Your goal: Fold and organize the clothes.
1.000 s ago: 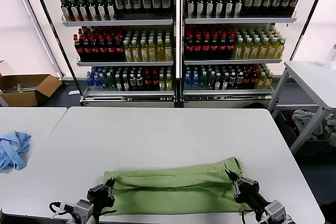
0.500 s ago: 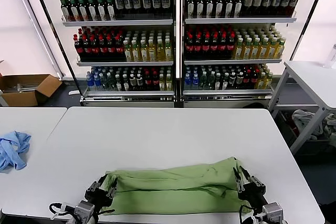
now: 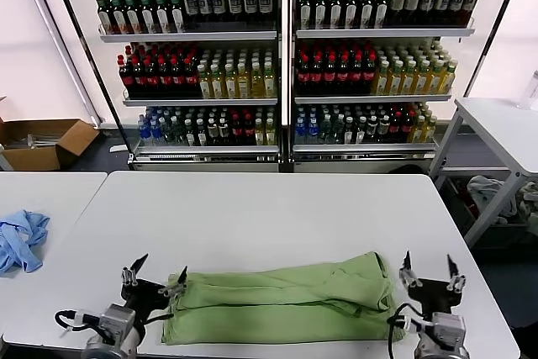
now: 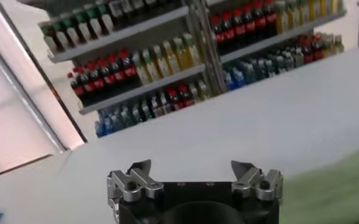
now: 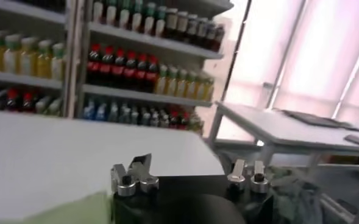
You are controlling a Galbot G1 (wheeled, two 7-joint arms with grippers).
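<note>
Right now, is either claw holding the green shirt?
No: the left gripper and right gripper stand open, clear of the green shirt.

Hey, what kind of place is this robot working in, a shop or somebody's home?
Probably a mock shop or lab, not a home: shelves of bottled drinks fill the back wall, plain white tables stand in front, and an open cardboard box sits on the floor.

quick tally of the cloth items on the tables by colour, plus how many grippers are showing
light green polo shirt: 1
light-blue cloth: 1
grippers: 2, left gripper and right gripper, both open beside the shirt's ends
total: 4
</note>
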